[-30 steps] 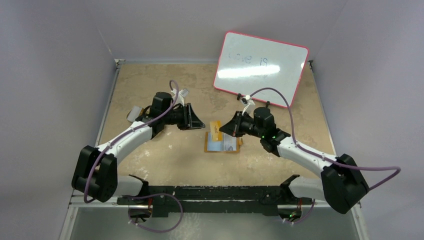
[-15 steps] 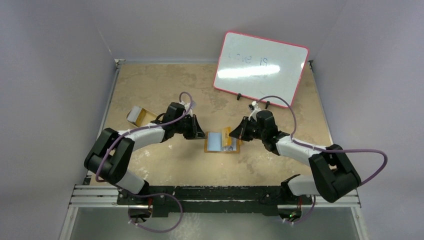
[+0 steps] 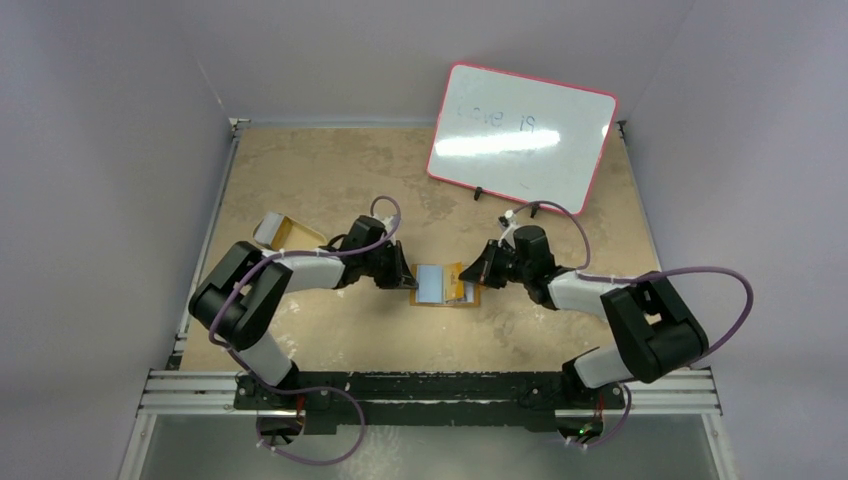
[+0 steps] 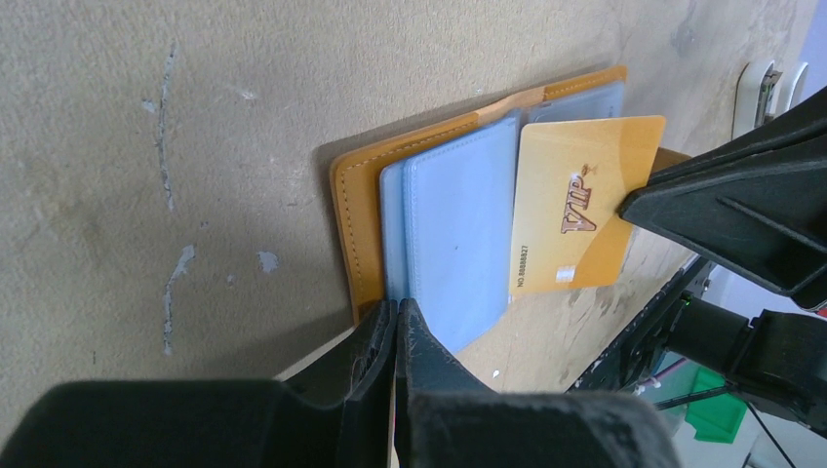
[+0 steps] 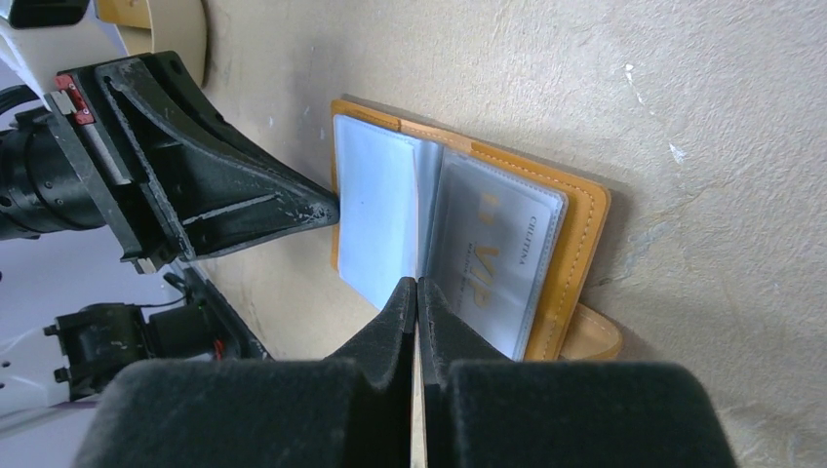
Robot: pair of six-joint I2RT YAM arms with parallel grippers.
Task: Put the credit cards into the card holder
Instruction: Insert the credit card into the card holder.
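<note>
On the worktop [image 3: 330, 180], the card holder [image 4: 353, 224] is pinned by the clenched left claw [image 4: 395, 314] so the right claw's [image 5: 417, 289] gripped gold card [image 4: 580, 185] fits.

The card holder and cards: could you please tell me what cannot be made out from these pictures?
Left wrist view: the left gripper hides the card holder's near edge; pinching or pressing is unclear.
Right wrist view: the right gripper covers the gold card's near edge.
Top view: the card's print is too small to read.

Open orange-brown card holder [image 4: 343, 214], gold VIP card [image 4: 585, 214] on it.
</note>
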